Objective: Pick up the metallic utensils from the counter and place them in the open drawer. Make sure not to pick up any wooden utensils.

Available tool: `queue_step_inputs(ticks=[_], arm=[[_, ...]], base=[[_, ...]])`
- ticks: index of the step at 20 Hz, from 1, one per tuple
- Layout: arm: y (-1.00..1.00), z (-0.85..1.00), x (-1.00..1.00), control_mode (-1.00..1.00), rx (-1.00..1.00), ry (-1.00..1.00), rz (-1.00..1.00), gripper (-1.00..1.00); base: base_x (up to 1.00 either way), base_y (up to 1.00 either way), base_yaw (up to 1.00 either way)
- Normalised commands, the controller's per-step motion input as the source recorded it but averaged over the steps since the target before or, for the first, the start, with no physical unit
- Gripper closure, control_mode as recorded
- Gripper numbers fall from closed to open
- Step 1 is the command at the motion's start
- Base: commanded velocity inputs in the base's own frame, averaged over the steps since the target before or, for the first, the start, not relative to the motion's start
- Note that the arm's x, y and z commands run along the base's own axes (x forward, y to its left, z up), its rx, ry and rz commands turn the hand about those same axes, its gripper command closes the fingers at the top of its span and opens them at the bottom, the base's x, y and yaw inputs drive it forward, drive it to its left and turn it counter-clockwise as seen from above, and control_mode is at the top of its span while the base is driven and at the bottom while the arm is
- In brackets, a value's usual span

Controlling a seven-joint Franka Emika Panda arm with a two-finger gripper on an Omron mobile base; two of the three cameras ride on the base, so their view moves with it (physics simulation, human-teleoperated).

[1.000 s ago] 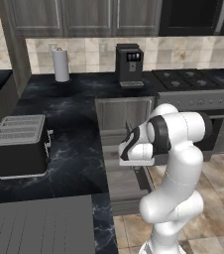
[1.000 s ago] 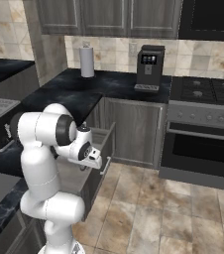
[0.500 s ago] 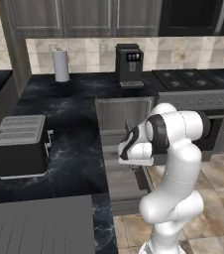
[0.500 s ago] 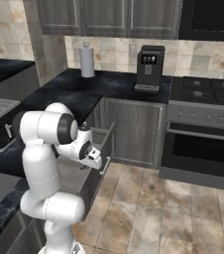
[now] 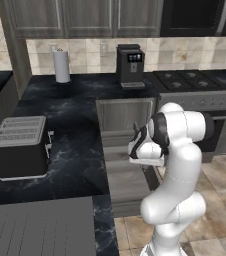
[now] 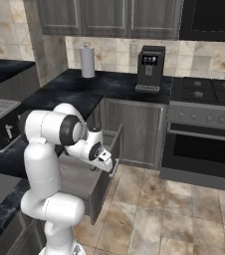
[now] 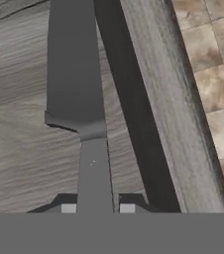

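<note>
Where my hand hangs: low over the open drawer (image 5: 127,187), my arm folded down and forward from the shoulder.
Hand (image 7: 97,208): pressed in on the narrow handle of a flat grey utensil (image 7: 77,74), one fingertip (image 7: 68,209) on each side of it.
Utensil: the handle runs up from between my fingertips and widens into a broad, straight-sided blade. It looks dull grey, with a few bright specks on the handle.
Under the utensil: the drawer's wood-grain bottom (image 7: 20,149), with its dark inner wall and grey rim just to the right, and tan floor tiles (image 7: 213,74) past the rim.
From the left: my hand (image 5: 137,147) sits at the front edge of the black marbled table (image 5: 70,115), over the drawer's grey inside.
From the right: my hand (image 6: 93,167) points down into the drawer (image 6: 107,174), which stands pulled far out from the grey cabinets.
On the table: a black toaster (image 5: 20,145) near the left edge, a paper towel roll (image 5: 61,66) and a black coffee machine (image 5: 130,65) by the back wall.
Right of the drawer: a stove (image 5: 190,80) with a dark oven door below it.
</note>
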Motion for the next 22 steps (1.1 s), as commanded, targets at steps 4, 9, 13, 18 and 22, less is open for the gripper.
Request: queue_step_inputs(ticks=[4,9,13,18,22], arm=[[-0.82,-0.67,0.00,-1.00,-0.07,0.00,0.00,1.00],[-0.96,-0.66,0.00,-1.00,-0.10,0.00,0.01,1.00],[-0.98,-0.67,0.00,-1.00,-0.11,0.00,0.01,1.00],[-0.95,-0.68,0.00,-1.00,-0.09,-0.01,0.01,1.00],[-0.84,-0.57,0.00,-1.00,-0.06,-0.01,0.01,1.00]], base=[[0.00,0.00,0.00],[0.00,0.00,0.00],[0.00,0.00,0.00],[0.00,0.00,0.00],[0.00,0.00,0.00]])
